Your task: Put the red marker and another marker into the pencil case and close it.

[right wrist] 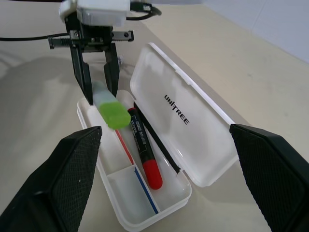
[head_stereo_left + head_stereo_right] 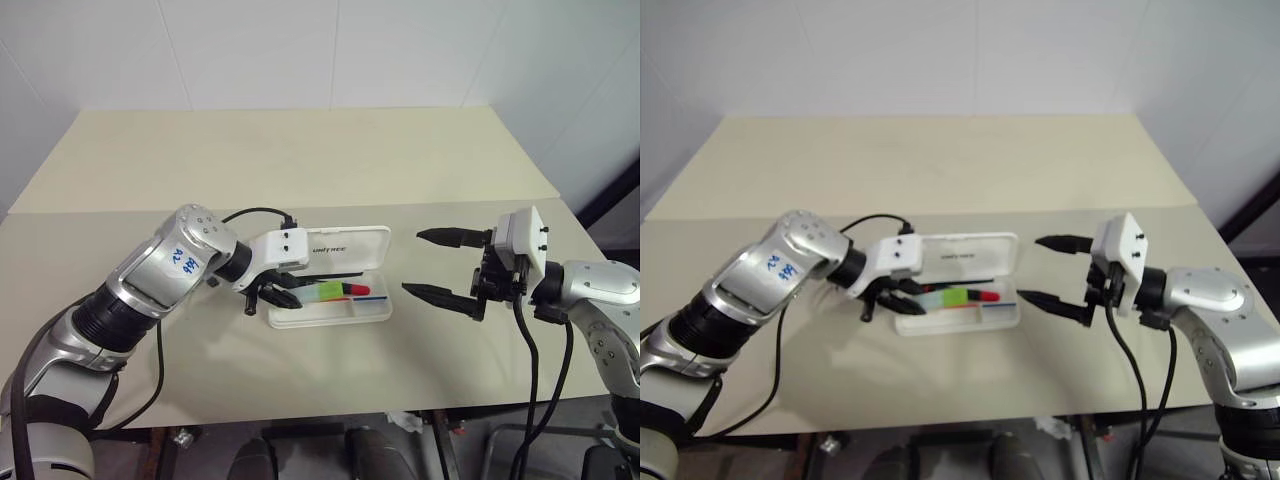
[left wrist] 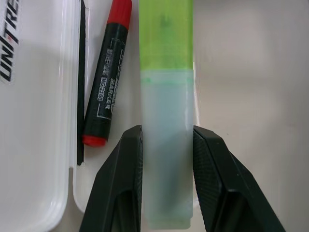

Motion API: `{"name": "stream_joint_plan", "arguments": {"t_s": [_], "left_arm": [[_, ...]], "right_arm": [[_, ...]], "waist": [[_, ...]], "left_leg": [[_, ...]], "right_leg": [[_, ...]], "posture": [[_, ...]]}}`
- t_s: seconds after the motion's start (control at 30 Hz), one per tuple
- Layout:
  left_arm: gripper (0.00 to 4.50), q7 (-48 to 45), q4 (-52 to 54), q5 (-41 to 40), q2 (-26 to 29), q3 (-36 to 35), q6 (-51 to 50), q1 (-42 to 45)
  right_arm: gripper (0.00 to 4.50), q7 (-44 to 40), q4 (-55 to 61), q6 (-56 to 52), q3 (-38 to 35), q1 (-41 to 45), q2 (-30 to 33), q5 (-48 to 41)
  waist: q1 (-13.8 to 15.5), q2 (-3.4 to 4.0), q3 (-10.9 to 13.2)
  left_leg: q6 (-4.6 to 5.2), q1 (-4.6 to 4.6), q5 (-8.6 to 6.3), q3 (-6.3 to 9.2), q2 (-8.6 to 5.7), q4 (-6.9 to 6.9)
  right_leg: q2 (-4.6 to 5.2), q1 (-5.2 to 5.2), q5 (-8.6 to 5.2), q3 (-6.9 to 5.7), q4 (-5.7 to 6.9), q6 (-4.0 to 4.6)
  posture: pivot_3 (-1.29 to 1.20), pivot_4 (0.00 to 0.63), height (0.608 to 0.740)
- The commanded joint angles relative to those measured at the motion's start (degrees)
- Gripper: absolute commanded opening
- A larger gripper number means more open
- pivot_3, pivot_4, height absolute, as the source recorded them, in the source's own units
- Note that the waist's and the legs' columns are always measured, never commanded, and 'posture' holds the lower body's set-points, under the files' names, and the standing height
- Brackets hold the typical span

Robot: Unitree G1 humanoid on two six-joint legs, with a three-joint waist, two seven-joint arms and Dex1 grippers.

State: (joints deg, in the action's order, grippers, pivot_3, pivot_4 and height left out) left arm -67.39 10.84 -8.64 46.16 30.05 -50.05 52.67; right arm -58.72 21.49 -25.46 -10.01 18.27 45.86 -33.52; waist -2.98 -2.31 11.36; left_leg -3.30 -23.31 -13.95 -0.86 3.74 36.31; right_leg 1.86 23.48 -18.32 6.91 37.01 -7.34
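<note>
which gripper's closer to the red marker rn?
Left. The left gripper holds the green-ended marker right beside the red marker in the pencil case; the right gripper hangs open beside the case.

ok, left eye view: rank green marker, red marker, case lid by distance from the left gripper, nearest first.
1. Green marker: held between the left gripper's fingers, over the case's near edge.
2. Red marker: beside it, lying in the tray.
3. Case lid: open, behind the tray.

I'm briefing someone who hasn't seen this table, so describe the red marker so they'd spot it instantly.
On the beige table lies an open white hard-plastic pencil case. In its tray, next to the lid hinge, lies the slim black-barrelled red marker with bright red ends. The pale translucent green-ended marker beside it is flatter and held by the left tool.
</note>
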Motion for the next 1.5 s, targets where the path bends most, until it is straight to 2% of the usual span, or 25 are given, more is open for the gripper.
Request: {"name": "stream_joint_plan", "arguments": {"t_s": [0.03, 0.37, 1.03, 1.37, 1.4, 1.5], "left_arm": [[1.06, -0.3, -0.4, 1.5, -0.6, -0.2, 1.5, 1.8], [1.06, -1.3, -1.9, 3.8, -3.3, 1.1, 2.9, 2.2], [1.06, -2.2, -5.9, 7.8, -5.9, 3.7, 6.6, 1.4], [4.32, -2.4, -6.6, 7.2, -9.1, 2.3, 6.4, 2.0], [4.46, -2.7, -6.1, 6.8, -9.2, 2.1, 6.1, 2.1], [4.46, -3.4, -4.5, 5.7, -9.2, 1.3, 4.8, 2.1]], "right_arm": [[4.50, 1.5, 2.7, -0.3, -3.0, -0.8, 0.8, -1.4], [4.50, -1.2, 6.1, -1.4, -6.4, -6.1, 3.5, -5.1], [4.50, 3.1, 7.4, -0.9, -6.6, -6.2, 2.6, -5.0], [4.50, 4.1, 7.2, -0.3, -5.4, -5.7, 1.7, -4.6], [4.50, 4.1, 7.0, -0.3, -5.2, -5.5, 1.5, -4.5], [4.50, 4.0, 6.4, 0.1, -4.5, -5.0, 1.1, -4.3]], "waist": [[0.1, 0.00, 0.0], [1.2, 0.00, 0.0], [1.3, 0.00, 0.0], [1.4, 0.00, 0.0], [1.4, 0.00, 0.0], [1.2, 0.00, 0.0]], "left_leg": [[0.00, 0.00, 0.00, 0.00, 0.00, 0.00], [0.00, 0.00, 0.00, 0.01, 0.00, 0.05], [0.00, 0.00, 0.00, 0.04, 0.00, 0.16], [0.00, 0.01, 0.00, 0.05, 0.00, 0.22], [0.00, 0.01, 0.00, 0.05, 0.00, 0.22], [0.00, 0.01, 0.00, 0.05, 0.00, 0.22]], "right_leg": [[0.00, 0.00, 0.00, 0.00, 0.00, 0.00], [-0.02, -0.02, 0.00, 0.00, 0.01, 0.00], [-0.02, -0.07, 0.02, 0.01, 0.05, -0.03], [-0.03, -0.11, 0.02, 0.01, 0.07, -0.04], [-0.03, -0.11, 0.02, 0.00, 0.07, -0.04], [-0.04, -0.10, 0.02, 0.01, 0.07, -0.04]], "posture": [[0.00, 0.150, 0.740], [0.00, 0.150, 0.740], [0.00, 0.150, 0.740], [0.00, 0.150, 0.740], [0.00, 0.150, 0.740], [0.00, 0.150, 0.740]]}}
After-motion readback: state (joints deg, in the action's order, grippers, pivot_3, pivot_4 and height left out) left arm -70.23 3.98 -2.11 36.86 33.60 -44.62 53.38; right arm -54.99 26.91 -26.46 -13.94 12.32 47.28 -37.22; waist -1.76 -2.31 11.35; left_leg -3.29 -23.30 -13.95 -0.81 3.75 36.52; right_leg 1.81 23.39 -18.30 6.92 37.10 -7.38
